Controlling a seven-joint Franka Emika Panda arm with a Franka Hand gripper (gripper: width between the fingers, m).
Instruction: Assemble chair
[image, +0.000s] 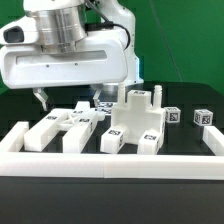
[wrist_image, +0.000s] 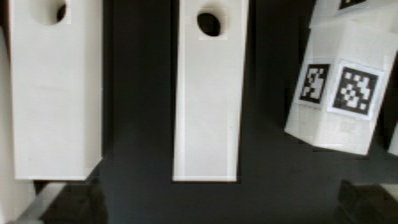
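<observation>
— Where do the chair pieces lie?

— The white blocky plastic chair parts (image: 135, 118) sit on the black table (image: 185, 135), lined up just behind the long low white border rail (image: 110, 165), probably so each keeps a known place. At least two are joined.

— And the arm?

— The white two-finger gripper (image: 66, 100) hangs above two long white plastic bars (wrist_image: 222, 90), each with a hole near one end, lying side by side and joined by a crosspiece. Its jaws stand wide and hold nothing. That spread would suit straddling one bar for a pick.
</observation>
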